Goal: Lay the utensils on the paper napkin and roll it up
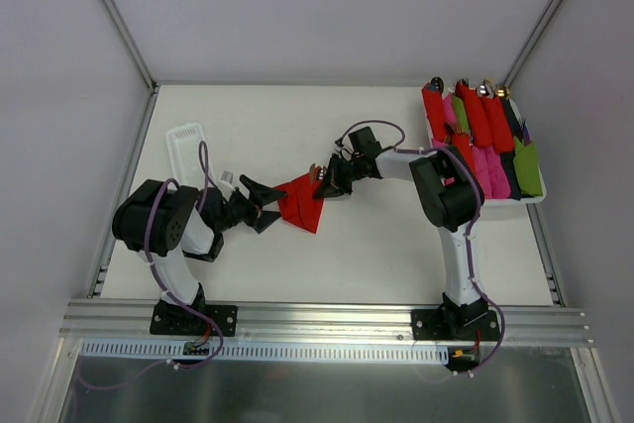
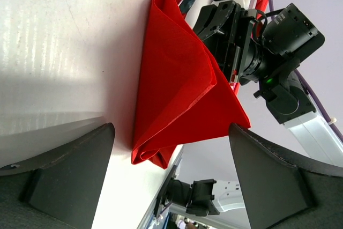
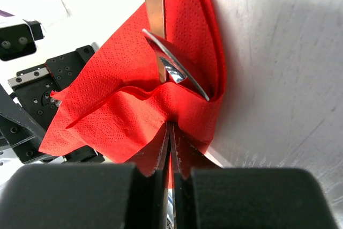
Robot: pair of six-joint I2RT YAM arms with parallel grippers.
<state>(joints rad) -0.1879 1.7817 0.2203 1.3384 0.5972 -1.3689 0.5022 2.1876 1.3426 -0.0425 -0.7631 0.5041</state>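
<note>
Centre frame, utensils (image 3: 154,4) sit inside the half-folded red napkin (image 3: 107,105); right claw (image 3: 170,138) pinches its edge, left claw (image 2: 169,132) spread wide; rolling remains.

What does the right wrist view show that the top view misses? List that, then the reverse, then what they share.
Right wrist only: a close look at the utensils tucked in the folded napkin, a flat handle and a curved shiny piece, and the right jaws shut on the napkin's edge.
Top only: a tray of rolled bundles at far right and a white basket at far left.
Both: the red napkin with the utensils, the right jaws at it, and the left arm close by.
</note>
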